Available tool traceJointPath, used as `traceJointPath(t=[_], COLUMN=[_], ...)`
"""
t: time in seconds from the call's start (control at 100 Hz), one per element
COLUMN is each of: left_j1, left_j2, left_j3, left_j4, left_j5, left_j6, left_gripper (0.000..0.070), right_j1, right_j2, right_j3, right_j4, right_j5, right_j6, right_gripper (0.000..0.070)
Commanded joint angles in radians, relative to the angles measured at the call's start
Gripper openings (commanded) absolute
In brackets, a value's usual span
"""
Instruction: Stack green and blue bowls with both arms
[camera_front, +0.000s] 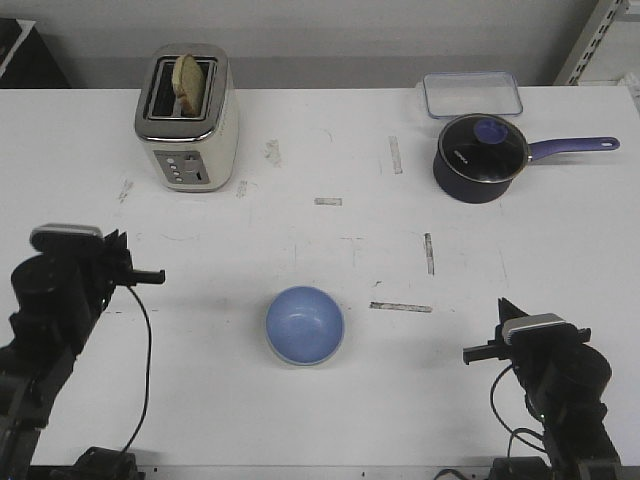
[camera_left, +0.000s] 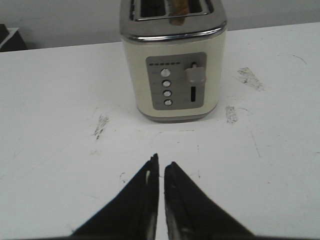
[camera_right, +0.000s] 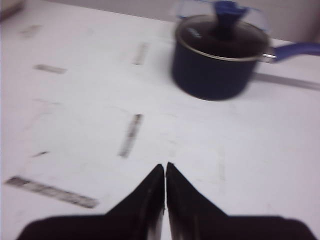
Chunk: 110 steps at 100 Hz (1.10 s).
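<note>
The blue bowl (camera_front: 305, 324) sits upright on the white table (camera_front: 220, 400), in the middle near the front edge. A thin pale band runs under its near rim; I cannot tell whether that is the green bowl, and no separate green bowl shows. My left gripper (camera_front: 160, 275) hangs well left of the bowl, shut and holding nothing; the left wrist view shows it (camera_left: 161, 165) with jaws almost touching, pointing at the toaster. My right gripper (camera_front: 468, 352) is to the bowl's right, apart from it, and shut on nothing. In the right wrist view it (camera_right: 165, 166) faces the saucepan.
A cream toaster (camera_front: 187, 118) with a slice of bread (camera_front: 190, 83) stands at the back left. At the back right, a dark navy saucepan (camera_front: 480, 155) with a glass lid has its handle pointing right, and a clear lidded box (camera_front: 472, 95) lies behind it. Tape marks (camera_front: 400, 307) dot the table.
</note>
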Motion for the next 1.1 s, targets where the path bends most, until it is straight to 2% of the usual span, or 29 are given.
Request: traceJointPath(t=[0.0,0.08,0.38,1.09], left_j1=[0.011,0.019,0.019,0.019], left_j2=[-0.095,-0.215,-0.508,-0.528], left_j3=[-0.092,-0.198,-0.412,-0.430], left_j4=[0.055,0.105,0.116,0.131], left_j5=[0.002,0.002,0.001,0.001], left_j6=[-0.015,-0.015,-0.018,-0.018], left_gripper=[0.0000,0.0000,0.0000,0.0001], right_j1=[0.000,0.000,0.000,0.001], right_j2=[-0.010,-0.039,-0.211,-0.248], right_j3=[0.001,0.001,-0.015,-0.025], right_j4=[0.009,0.000,-0.037,-0.003], right_j5=[0.068,0.103,0.069,0.058], right_j6=[0.072,0.107,0.116,0.116], right_gripper=[0.0000,0.0000,0.0000,0.0000])
